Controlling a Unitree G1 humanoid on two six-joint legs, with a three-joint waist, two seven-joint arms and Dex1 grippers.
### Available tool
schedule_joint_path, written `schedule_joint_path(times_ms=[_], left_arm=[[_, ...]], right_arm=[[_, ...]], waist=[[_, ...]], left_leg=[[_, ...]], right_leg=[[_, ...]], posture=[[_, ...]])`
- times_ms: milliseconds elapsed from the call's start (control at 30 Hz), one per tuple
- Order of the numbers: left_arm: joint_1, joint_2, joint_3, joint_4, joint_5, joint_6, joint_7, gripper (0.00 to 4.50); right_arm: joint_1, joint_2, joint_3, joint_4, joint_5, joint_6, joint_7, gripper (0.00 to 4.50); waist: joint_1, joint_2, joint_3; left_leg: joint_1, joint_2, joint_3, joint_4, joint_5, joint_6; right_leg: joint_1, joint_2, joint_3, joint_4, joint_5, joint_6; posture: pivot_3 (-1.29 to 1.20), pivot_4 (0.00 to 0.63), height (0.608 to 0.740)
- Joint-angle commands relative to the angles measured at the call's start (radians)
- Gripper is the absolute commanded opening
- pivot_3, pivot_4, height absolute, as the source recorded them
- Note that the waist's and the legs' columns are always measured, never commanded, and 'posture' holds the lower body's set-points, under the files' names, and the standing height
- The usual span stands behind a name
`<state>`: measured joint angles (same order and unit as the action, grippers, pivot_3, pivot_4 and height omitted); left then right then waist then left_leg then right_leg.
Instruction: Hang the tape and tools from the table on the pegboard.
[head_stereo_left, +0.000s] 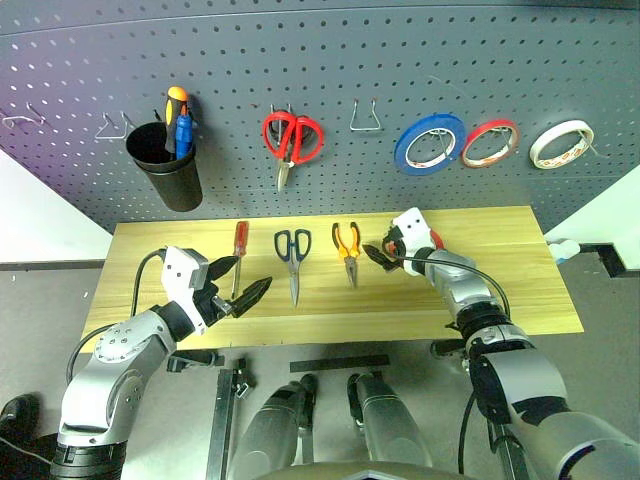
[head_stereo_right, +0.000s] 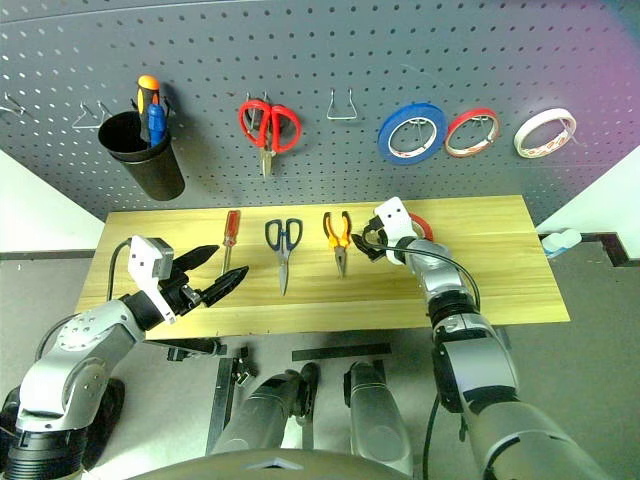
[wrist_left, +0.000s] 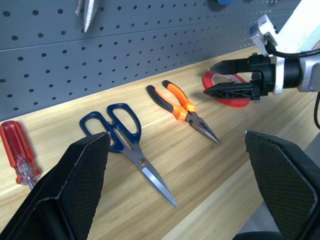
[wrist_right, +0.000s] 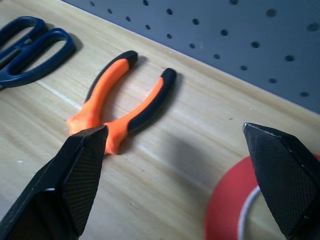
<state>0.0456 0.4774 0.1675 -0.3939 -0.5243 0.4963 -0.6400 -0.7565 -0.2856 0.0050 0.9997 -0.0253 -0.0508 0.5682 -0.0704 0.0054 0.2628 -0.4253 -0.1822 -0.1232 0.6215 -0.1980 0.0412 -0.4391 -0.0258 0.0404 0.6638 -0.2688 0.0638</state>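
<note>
While the right gripper (head_stereo_left: 385, 254) hovers with fingers spread just short of the tape (wrist_left: 229, 90), pickup is pending; next, close around its ring. Left gripper (head_stereo_left: 245, 285) idles, likewise spread.

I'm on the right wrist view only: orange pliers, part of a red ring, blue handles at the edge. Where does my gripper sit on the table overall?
Observer: The right gripper hangs open above the table, between the pliers and the red tape, which lies flat on the wood.
Operator: What else is waiting on the table?
Observer: Left of the pliers lie the blue-handled scissors, then the red-handled screwdriver.
Operator: Any free hook on the pegboard?
Observer: A bare wire hook stands between the hung red scissors and the blue tape roll.
Operator: And the other arm?
Observer: The left gripper is open, near the screwdriver, holding nothing.
</note>
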Motion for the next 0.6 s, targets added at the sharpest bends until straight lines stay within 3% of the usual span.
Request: schedule_joint_path(times_ms=[33,133,167,300,600], left_arm=[[0.000,0.006,-0.002,-0.018,-0.006,-0.011,-0.005,4.46],[-0.007,0.008,-0.002,-0.013,-0.005,-0.011,-0.007,4.46],[-0.008,0.007,0.001,-0.012,-0.008,-0.010,-0.007,4.46],[-0.012,0.011,0.000,-0.012,-0.012,-0.003,-0.013,4.46],[-0.001,0.036,0.019,-0.038,-0.032,0.016,-0.021,4.46]], right_arm=[[-0.014,0.002,0.003,-0.003,-0.001,-0.032,-0.001,4.50],[-0.028,0.010,-0.021,0.004,0.028,-0.008,-0.006,4.50],[-0.029,0.007,-0.012,0.004,0.017,-0.019,-0.015,4.50],[-0.029,0.003,0.001,0.006,0.004,-0.031,-0.015,4.50],[-0.027,-0.028,0.041,0.007,-0.032,0.035,0.026,4.50]], waist=[[0.017,-0.001,0.001],[0.023,-0.003,0.002],[0.012,-0.005,0.002],[-0.012,-0.008,0.003],[-0.008,-0.008,0.004]], left_leg=[[0.000,0.009,0.015,0.005,-0.003,0.004],[0.004,0.042,0.067,0.017,-0.025,0.022],[0.006,0.043,0.071,0.021,-0.030,0.023],[0.008,0.043,0.071,0.025,-0.031,0.022],[0.008,0.043,0.070,0.024,-0.032,0.019]], right_leg=[[-0.002,0.004,0.004,0.001,0.001,-0.001],[-0.004,0.009,0.011,-0.003,0.016,0.001],[-0.002,0.007,0.010,-0.004,0.018,0.002],[0.001,0.005,0.008,-0.009,0.024,0.006],[0.001,0.005,0.006,-0.009,0.025,0.005]], posture=[[-0.11,0.270,0.735],[-0.11,0.268,0.729],[-0.11,0.268,0.729],[-0.12,0.266,0.729],[-0.11,0.286,0.729]])
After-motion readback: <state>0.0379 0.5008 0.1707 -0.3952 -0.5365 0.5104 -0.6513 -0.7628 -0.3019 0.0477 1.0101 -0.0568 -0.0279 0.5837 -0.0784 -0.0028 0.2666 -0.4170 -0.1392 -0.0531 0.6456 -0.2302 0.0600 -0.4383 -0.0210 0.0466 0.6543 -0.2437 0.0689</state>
